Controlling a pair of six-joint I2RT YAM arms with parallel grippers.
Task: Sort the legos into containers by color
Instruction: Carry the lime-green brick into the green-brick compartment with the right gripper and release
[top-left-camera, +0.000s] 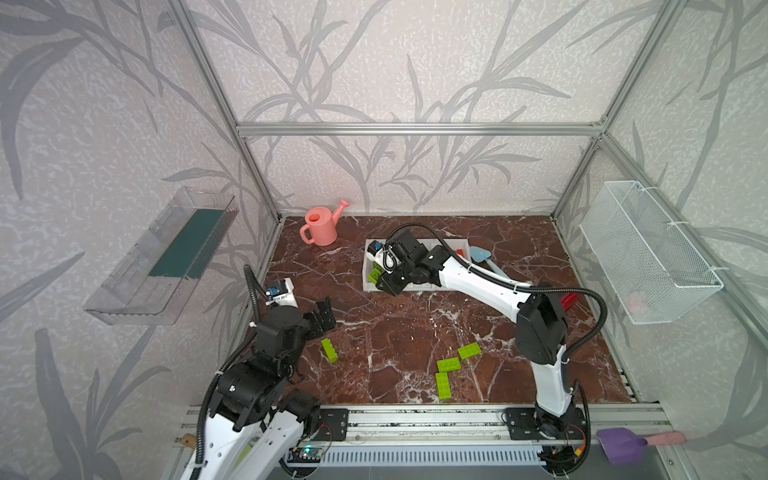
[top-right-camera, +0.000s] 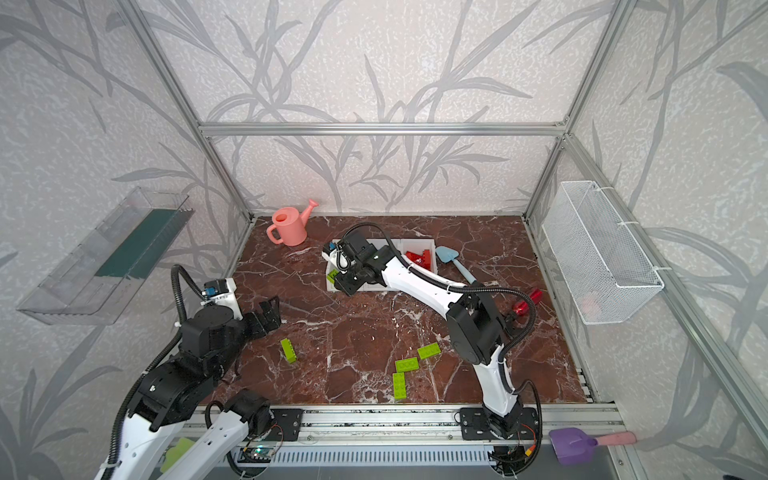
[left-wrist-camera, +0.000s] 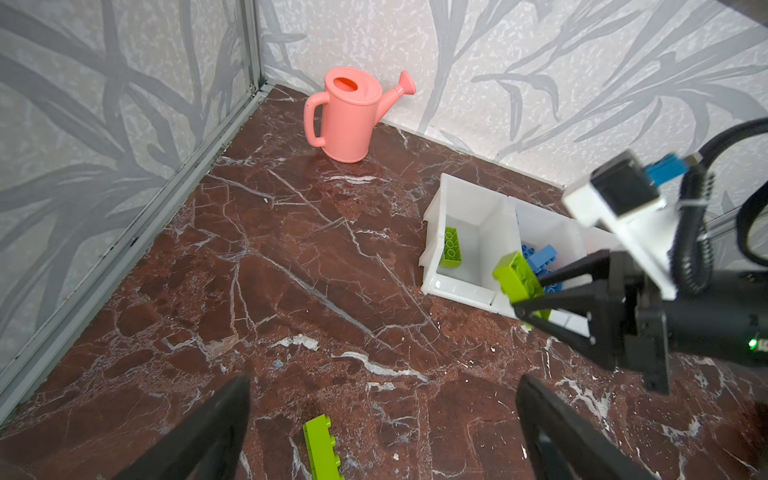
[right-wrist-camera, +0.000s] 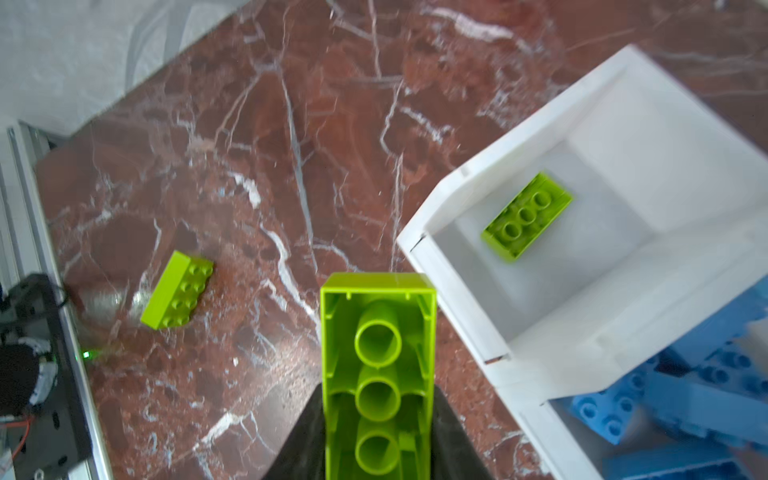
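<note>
Three joined white containers (top-left-camera: 419, 286) stand at the back middle. My right gripper (right-wrist-camera: 378, 399) is shut on a lime green lego (right-wrist-camera: 378, 332), held hollow side to the camera by the front lip of the left-end bin (left-wrist-camera: 457, 289). That bin holds one green lego (right-wrist-camera: 525, 216). Blue legos (left-wrist-camera: 540, 257) fill the middle bin and red legos (top-right-camera: 419, 257) lie in the right one. My left gripper (left-wrist-camera: 382, 380) hangs open and empty above the table, just behind a loose green lego (top-left-camera: 329, 350). Three more green legos (top-left-camera: 449, 364) lie front middle.
A pink watering can (top-left-camera: 322, 224) stands at the back left. A light blue shovel (top-left-camera: 482, 255) lies right of the bins, and a shiny red object (top-right-camera: 525, 301) sits behind my right arm. Clear tray (top-left-camera: 166, 257) on the left wall, wire basket (top-left-camera: 648, 253) on the right wall.
</note>
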